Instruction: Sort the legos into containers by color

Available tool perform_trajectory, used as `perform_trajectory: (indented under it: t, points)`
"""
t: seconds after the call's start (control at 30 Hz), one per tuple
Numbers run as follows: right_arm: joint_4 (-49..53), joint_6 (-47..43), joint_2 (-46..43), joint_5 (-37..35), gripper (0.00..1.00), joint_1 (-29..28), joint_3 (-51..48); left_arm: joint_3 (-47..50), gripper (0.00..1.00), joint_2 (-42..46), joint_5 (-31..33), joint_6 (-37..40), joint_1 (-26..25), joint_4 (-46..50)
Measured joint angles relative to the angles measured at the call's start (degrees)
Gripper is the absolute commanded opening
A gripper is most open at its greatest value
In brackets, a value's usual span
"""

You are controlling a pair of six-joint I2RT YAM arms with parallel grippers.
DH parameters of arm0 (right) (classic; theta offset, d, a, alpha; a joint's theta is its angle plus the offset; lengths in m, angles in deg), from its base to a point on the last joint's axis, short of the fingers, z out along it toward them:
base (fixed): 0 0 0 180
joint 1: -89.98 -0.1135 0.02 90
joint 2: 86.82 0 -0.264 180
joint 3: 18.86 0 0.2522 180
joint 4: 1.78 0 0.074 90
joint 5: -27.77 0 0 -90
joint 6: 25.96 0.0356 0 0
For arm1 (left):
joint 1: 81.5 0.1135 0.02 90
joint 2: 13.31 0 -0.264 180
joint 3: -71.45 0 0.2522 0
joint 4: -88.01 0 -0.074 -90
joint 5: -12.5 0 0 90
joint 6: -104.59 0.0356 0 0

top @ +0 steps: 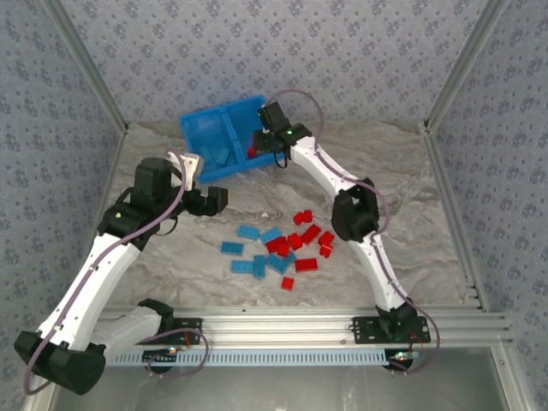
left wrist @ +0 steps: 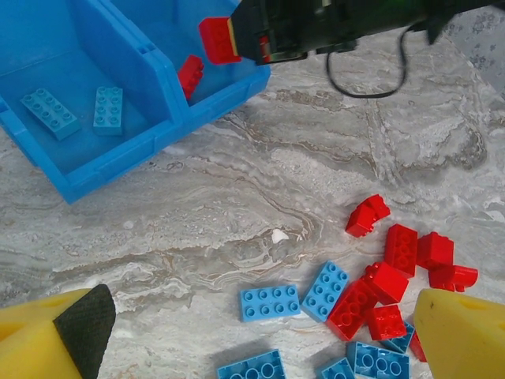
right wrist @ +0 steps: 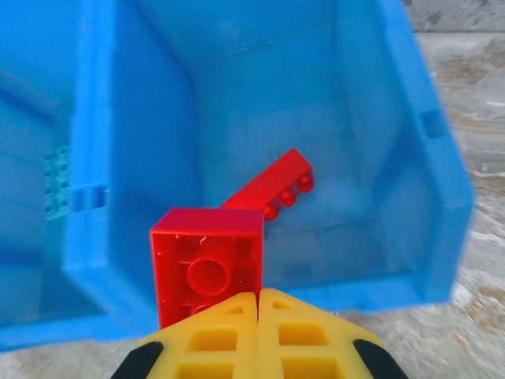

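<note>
Right jaws pinch a red lego (right wrist: 207, 268) over the blue bin's (right wrist: 380, 134) right compartment. Left jaws gape wide above the marbled grey worktop (top: 419, 214). Loose legos (top: 306, 264) lie at the bin's five o'clock, with patterned walls (top: 257, 43) all around.

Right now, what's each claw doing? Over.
Right claw shut on red brick, at bin. Left claw open, near loose bricks. Nothing in the way.

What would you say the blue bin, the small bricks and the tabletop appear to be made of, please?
Bin: probably moulded plastic, with smooth walls that have a slight sheen.
Bricks: hard, glossy plastic with crisp moulded studs.
Tabletop: grey marble-like veining with a matte look. It could be stone or a printed sheet; I cannot tell which.
</note>
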Motion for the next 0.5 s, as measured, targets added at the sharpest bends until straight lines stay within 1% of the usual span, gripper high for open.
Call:
perform_trajectory:
  t: [0.07, 0.2, 0.23, 0.3, 0.33, 0.4, 0.5]
  points:
    - [0.2, -0.2, 4.6, 0.0, 0.06, 0.1, 4.8, 0.2, 0.99, 0.0, 0.0, 0.0, 0.1, -0.1]
    - [0.3, 0.0, 10.1, 0.4, 0.15, 0.5, 9.9, 0.6, 0.99, 0.0, 0.0, -0.2, 0.1, -0.8]
    - [0.2, 0.2, 10.7, 0.8, 0.19, 0.7, 10.3, 0.6, 0.99, -0.1, 0.0, -0.2, 0.1, -0.8]
    - [0.3, 0.9, 11.1, 1.7, 0.31, 1.2, 10.6, 0.6, 0.99, -0.4, -0.2, -0.2, 0.1, -0.8]
    - [0.6, 0.8, 11.1, 2.1, 0.32, 1.4, 11.0, 0.6, 0.99, -0.5, -0.2, -0.2, 0.1, -0.9]
    - [0.8, 0.9, 11.0, 3.0, 0.33, 1.8, 12.2, 0.6, 0.99, -1.2, -0.2, -0.2, 0.1, -0.8]
    - [2.1, 0.6, 9.4, 3.6, 0.31, 2.3, 12.5, 0.6, 0.99, -1.9, -0.2, -0.2, 0.1, -0.8]
